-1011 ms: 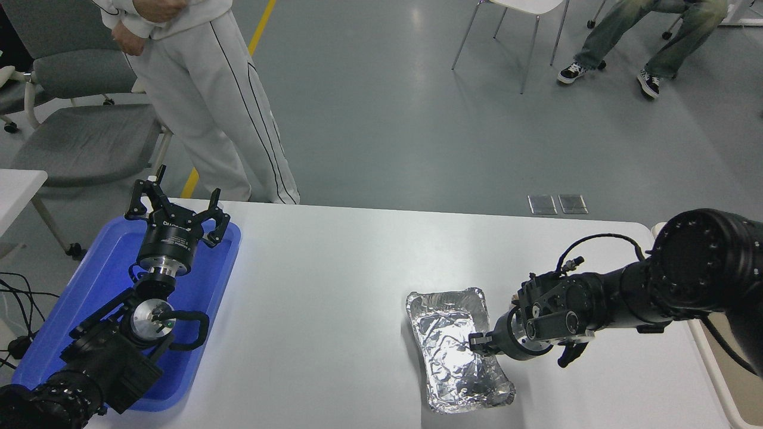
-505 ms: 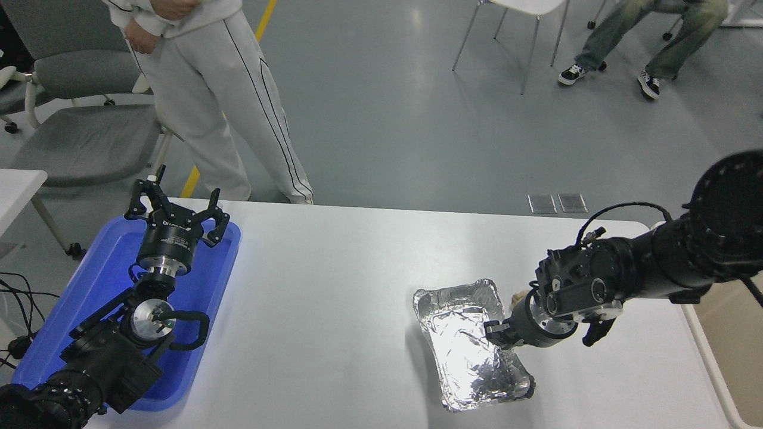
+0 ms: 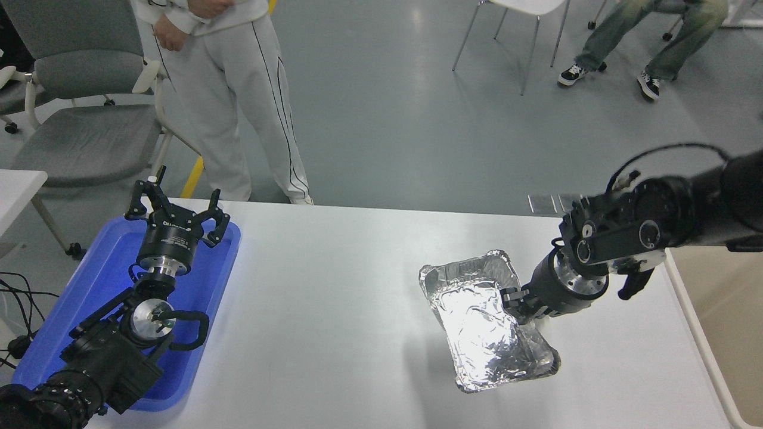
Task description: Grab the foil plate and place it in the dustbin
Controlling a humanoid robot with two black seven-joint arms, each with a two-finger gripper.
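The foil plate (image 3: pixel 486 322) is a shiny crinkled silver tray, held tilted above the white table (image 3: pixel 334 310) at centre right, with its shadow on the table below it. My right gripper (image 3: pixel 514 299) is shut on the plate's right rim. The dustbin (image 3: pixel 724 310) shows as a beige rim and smooth inside at the right edge, beyond the table's right side. My left gripper (image 3: pixel 176 205) is open and parked over the blue tray at the left.
A shallow blue tray (image 3: pixel 89 292) lies on the table's left side under my left arm. A person in white trousers (image 3: pixel 232 101) stands at the far left side. Grey chairs stand behind; a seated person's legs (image 3: pixel 632 42) are at the top right.
My right gripper has lifted the foil plate off the table and carried it up and to the right, toward the dustbin. The plate now hangs tilted. The standing person has shifted right.
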